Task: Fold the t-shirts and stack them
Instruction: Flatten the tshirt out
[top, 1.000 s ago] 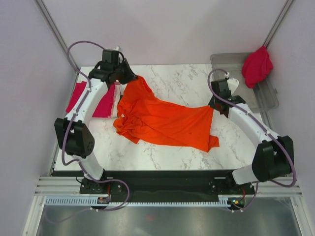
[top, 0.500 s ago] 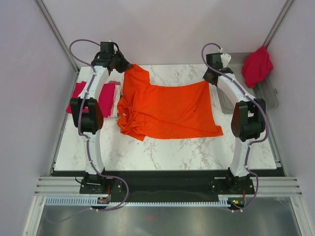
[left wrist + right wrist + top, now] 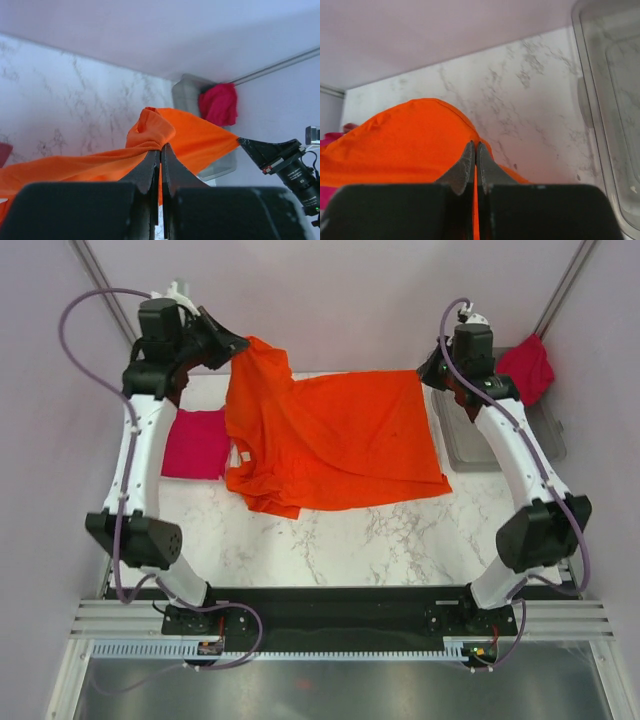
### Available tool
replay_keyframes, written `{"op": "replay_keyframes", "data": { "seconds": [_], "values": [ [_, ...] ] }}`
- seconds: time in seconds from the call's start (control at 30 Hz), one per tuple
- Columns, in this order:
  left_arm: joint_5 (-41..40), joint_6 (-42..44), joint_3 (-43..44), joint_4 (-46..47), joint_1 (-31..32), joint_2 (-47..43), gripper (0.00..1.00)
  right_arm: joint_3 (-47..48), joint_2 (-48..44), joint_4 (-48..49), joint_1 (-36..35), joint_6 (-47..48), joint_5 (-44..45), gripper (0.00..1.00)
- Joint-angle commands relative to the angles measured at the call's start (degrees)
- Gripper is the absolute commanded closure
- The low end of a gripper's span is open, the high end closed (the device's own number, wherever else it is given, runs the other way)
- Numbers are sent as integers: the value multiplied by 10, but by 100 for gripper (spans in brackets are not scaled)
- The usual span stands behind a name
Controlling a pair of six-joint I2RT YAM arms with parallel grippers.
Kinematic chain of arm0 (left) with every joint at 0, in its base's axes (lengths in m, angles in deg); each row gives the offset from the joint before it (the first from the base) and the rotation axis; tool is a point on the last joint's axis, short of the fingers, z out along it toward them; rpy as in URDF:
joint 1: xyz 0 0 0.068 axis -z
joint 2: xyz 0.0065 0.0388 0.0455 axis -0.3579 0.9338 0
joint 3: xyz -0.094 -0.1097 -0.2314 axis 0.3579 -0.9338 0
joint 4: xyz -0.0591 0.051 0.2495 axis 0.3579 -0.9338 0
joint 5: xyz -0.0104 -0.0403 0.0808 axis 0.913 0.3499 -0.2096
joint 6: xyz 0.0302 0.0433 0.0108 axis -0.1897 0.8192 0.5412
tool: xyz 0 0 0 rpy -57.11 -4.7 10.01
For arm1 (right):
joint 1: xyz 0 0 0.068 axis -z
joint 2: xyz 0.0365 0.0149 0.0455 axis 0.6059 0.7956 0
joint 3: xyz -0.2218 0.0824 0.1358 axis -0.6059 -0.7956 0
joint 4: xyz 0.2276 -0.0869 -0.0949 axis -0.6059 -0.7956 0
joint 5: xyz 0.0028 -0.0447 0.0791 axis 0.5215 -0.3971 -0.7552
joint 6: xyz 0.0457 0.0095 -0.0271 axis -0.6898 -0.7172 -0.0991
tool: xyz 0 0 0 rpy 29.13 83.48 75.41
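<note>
The left jaws are clamped tight on one far corner of the orange t-shirt (image 3: 330, 445) and the right jaws on the other, holding it stretched over the back of the bench (image 3: 400, 540), with its near part on the marble. A folded crimson t-shirt (image 3: 197, 443) lies just left of it.

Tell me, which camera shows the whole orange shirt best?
The top external view: the whole orange t-shirt shows, lifted at its far corners and spread wide. The left wrist view gives only a bunched, pinched corner; the right wrist view only a pinched fold.
</note>
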Motion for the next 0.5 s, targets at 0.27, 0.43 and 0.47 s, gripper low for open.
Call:
{"op": "replay_keyframes", "data": {
  "seconds": [0.27, 0.43, 0.47],
  "values": [
    [-32, 45, 68, -87, -7, -292, 98, -13, -276, -21, 0, 16, -158, 100],
    [-27, 38, 24, -89, -7, -389, 98, -60, -403, -47, 0, 18, -170, 100],
    [-23, 35, 25, -89, -7, -406, 98, -59, -417, -54, 0, 21, -169, 100]
  ]
}}
